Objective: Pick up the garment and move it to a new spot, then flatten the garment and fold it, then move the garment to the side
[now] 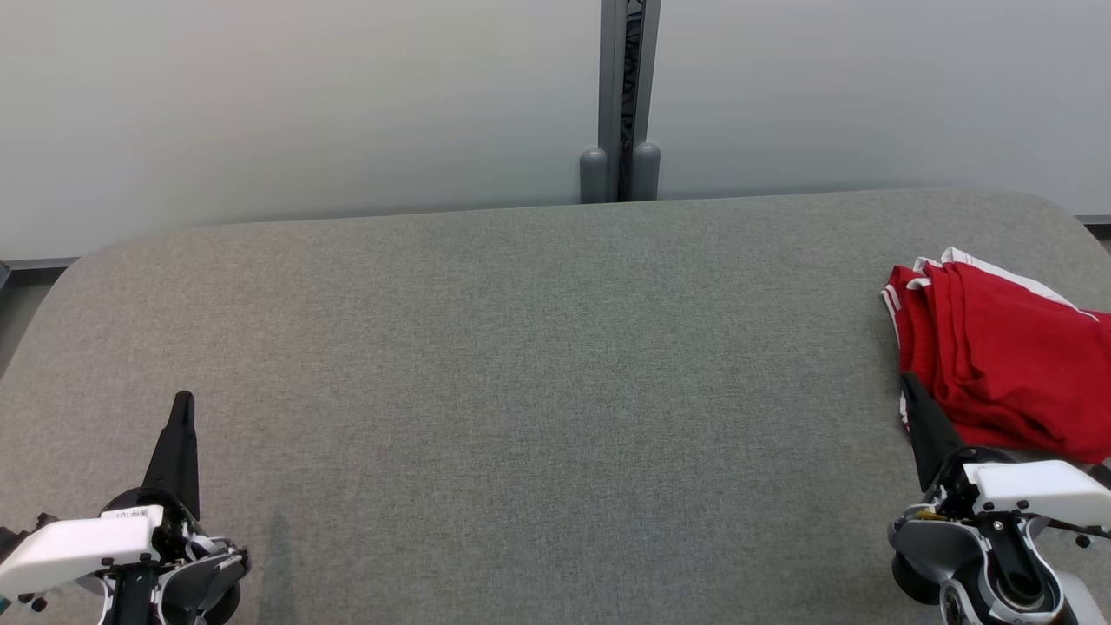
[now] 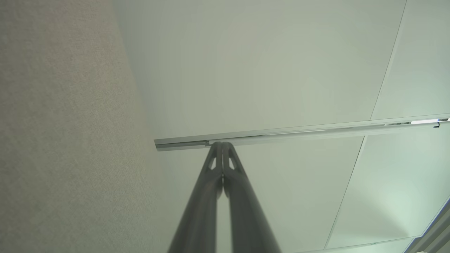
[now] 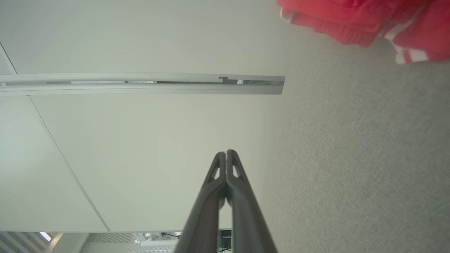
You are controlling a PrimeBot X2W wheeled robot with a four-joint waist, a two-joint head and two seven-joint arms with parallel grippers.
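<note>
We find the red garment [image 1: 1007,365] on the tabletop [image 1: 521,391] just beside our right hand [image 1: 909,382] (clenched, holding nothing).

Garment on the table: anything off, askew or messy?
Nothing stands out. The red garment lies folded in layers at the right side of the table. The left gripper and right gripper are shut on nothing.

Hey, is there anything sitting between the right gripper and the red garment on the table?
Nothing visible. The right gripper, fingers shut, sits close beside the near left edge of the red garment, which lies at the right side of the table. The right wrist view has bare grey surface between them.
</note>
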